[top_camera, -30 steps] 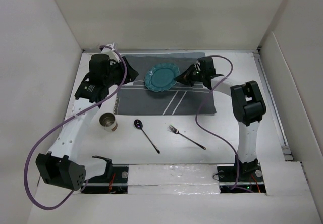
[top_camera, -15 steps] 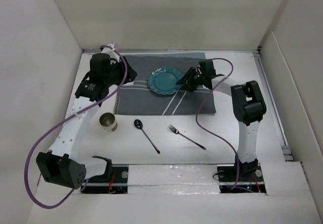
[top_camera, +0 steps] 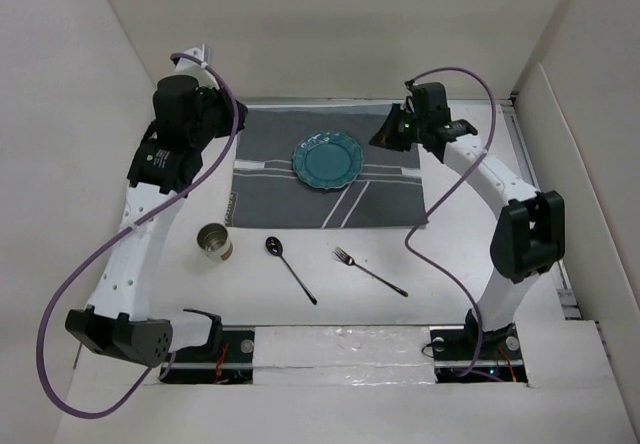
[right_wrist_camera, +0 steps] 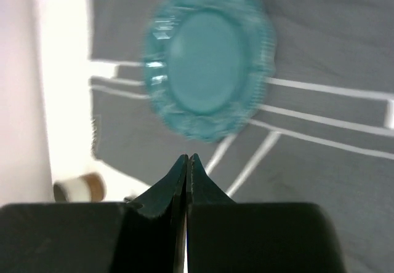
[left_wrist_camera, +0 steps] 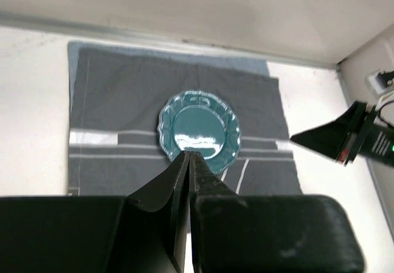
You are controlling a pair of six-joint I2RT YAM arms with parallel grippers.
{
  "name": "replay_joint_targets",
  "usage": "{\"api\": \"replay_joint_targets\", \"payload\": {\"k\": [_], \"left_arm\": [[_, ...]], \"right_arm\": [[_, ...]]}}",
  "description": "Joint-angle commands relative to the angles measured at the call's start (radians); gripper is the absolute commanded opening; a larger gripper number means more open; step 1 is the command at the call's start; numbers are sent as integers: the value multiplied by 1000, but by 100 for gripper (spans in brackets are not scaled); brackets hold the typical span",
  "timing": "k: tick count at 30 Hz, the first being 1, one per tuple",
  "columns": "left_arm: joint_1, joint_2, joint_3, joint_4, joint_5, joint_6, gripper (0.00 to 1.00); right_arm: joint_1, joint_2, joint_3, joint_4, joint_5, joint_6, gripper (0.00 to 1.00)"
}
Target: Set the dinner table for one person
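Observation:
The white dinner table (top_camera: 455, 259) carries a dark grey striped placemat (top_camera: 285, 199) with a teal scalloped plate (top_camera: 326, 160) lying flat on it. My left gripper (top_camera: 228, 124) hangs above the mat's left far corner, shut and empty. In the left wrist view its tips (left_wrist_camera: 189, 155) point toward the plate (left_wrist_camera: 199, 130). My right gripper (top_camera: 383, 136) is raised over the mat's right far corner, also shut on nothing. In the right wrist view the tips (right_wrist_camera: 187, 157) sit above the mat (right_wrist_camera: 320, 70), near the blurred plate (right_wrist_camera: 208, 58).
A metal cup (top_camera: 213, 241) stands on the table left of the mat's near edge. A dark spoon (top_camera: 290, 268) and a fork (top_camera: 368, 270) lie on the table in front of the mat. White walls enclose the table on three sides.
Both arms have lifted and drawn back from the plate toward the mat's far corners. The right gripper moved away from the plate's rim. The plate lies slightly right of where it was.

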Motion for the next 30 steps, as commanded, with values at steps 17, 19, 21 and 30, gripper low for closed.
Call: {"api": "replay_joint_targets", "payload": {"k": [17,19,21,30], "left_arm": [[4,-319,-57,197,53,-352,43],[4,-349,-85,180,58,-362,43],[4,-371,-119,156,61,-366,43],[4,-415,-159,110,65,-357,43]], "right_arm": [[667,414,559,-102,11,-106,67],[695,455,622,-123,10,-108,67],[709,508,661,-128,22,-99,66],[727,647,774,-131,25,-42,60]]}}
